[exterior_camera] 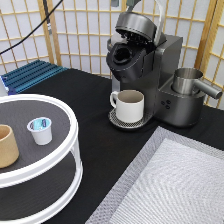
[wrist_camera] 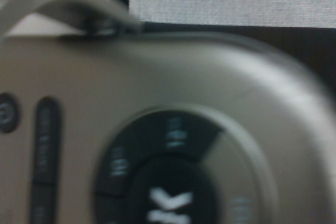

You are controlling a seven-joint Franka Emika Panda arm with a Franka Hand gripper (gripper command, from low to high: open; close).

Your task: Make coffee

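Hovering at the exterior view's 12 o'clock edge, the gripper [exterior_camera: 125, 4] is cut off just above the coffee machine's [exterior_camera: 167, 65] raised lid [exterior_camera: 135, 22]. Whether it is open or holding anything cannot be told. The coffee pod [exterior_camera: 40, 130] stands at 9 o'clock on the white tiered stand [exterior_camera: 72, 150], near a tan cup [exterior_camera: 6, 146]. The wrist view shows the lid very close, so a nudge could knock it shut. Any reach for the pod risks tipping the cup. Bare table lies between the stand and the mug [exterior_camera: 129, 105].
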